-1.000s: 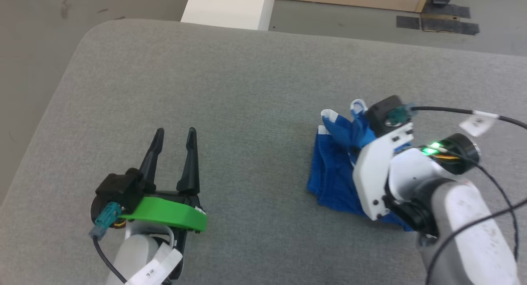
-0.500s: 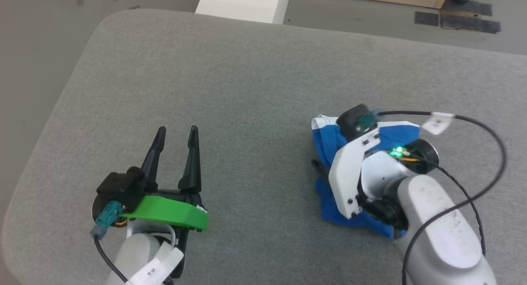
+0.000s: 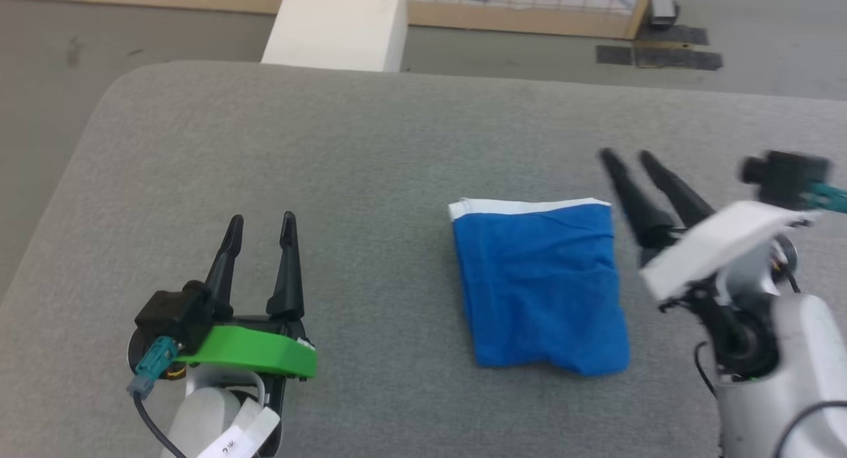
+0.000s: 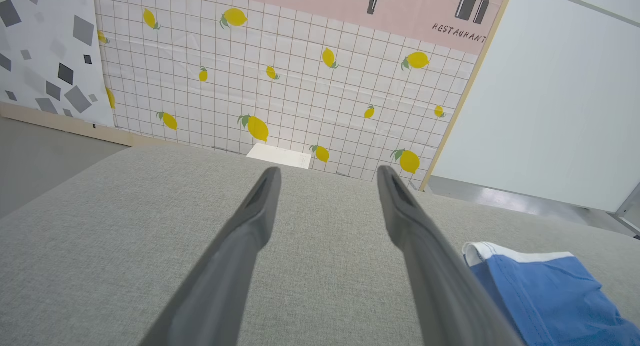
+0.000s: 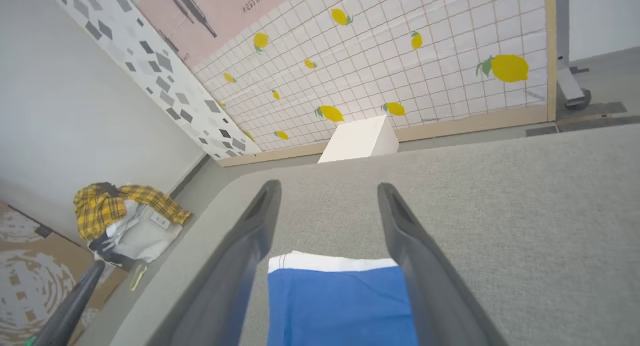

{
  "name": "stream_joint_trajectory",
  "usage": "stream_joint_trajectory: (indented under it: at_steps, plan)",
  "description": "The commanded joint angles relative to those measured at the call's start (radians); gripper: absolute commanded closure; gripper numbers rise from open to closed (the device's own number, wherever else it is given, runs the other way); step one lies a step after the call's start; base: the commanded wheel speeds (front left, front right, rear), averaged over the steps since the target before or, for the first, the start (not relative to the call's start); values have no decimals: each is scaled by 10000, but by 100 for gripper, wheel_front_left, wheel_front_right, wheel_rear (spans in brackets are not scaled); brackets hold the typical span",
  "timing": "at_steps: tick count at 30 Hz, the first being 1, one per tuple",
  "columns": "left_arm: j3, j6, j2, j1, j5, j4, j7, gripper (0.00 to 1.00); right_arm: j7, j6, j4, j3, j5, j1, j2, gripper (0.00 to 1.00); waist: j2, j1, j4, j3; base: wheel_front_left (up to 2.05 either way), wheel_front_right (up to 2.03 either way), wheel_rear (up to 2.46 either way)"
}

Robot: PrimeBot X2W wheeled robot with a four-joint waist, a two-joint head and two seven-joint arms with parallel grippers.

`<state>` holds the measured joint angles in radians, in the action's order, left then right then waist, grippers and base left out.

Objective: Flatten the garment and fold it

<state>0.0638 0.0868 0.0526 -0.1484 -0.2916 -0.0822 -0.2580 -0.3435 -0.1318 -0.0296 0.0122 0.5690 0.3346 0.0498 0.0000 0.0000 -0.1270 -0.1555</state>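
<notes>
**Blue shorts lie folded on the worktop, both grippers empty**

The garment (image 3: 539, 286) lies flat on the grey fabric worktop (image 3: 331, 147), right of the middle in the head view. It is folded into a compact, roughly rectangular blue packet. A white band runs along its far edge and the near edge is slightly uneven, with a few soft creases across the top layer. No print shows on the upper face. The left wrist view catches its far left corner (image 4: 545, 296), where the white band curls up a little. In the right wrist view (image 5: 340, 306) the far edge appears straight.

The right gripper (image 3: 625, 155) is just beside the packet's far right corner and looks blurred in the head view. Its jaws are spread and hold nothing. In its own wrist view (image 5: 328, 184) the blue cloth appears between the two dark fingers, beneath them, and neither finger pinches it.

The left gripper (image 3: 263, 217) is well apart from the garment, over bare worktop on the left. Its jaws are also spread and empty, and its wrist view (image 4: 328, 169) shows only grey fabric between them.

A white block (image 3: 337, 21) stands on the floor (image 3: 99, 34) beyond the worktop's far edge. Behind it is a tiled wall panel printed with lemons (image 4: 300, 86). The right wrist view shows a heap of clothes with yellow plaid (image 5: 125, 211) on the floor by the wall.
</notes>
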Motion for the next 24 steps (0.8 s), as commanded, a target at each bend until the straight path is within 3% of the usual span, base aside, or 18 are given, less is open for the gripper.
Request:
stream_joint_trajectory:
  at_steps: [1, 5, 12, 16, 24]
  plan:
    - [-65, -22, -24, 155, 63, 66, -38, 0, 54, 11, -171, -331, 801, -186, 7, 0, 0, 0, 322, 229, 0, 0, 0]
    - [-118, -23, -24, 203, 111, 157, -38, 0, -555, 11, -1075, -1186, 2156, -277, 6, 0, 0, 0, 471, 235, 0, 0, 0]
    - [-75, -10, -24, 117, 175, 278, -38, 0, -3305, 11, -3117, -2226, 4024, 97, 6, 0, 0, 0, 460, 56, 0, 0, 0]
    - [-22, -15, -24, 11, 169, 301, -38, 0, -4475, 11, -4045, -2541, 3948, 477, 6, 0, 0, 0, 363, -89, 0, 0, 0]
    - [117, -40, -24, -156, 56, 314, -38, 0, -5327, 11, -5365, -2359, 3301, 1316, 5, 0, 0, 0, 26, -353, 0, 0, 0]
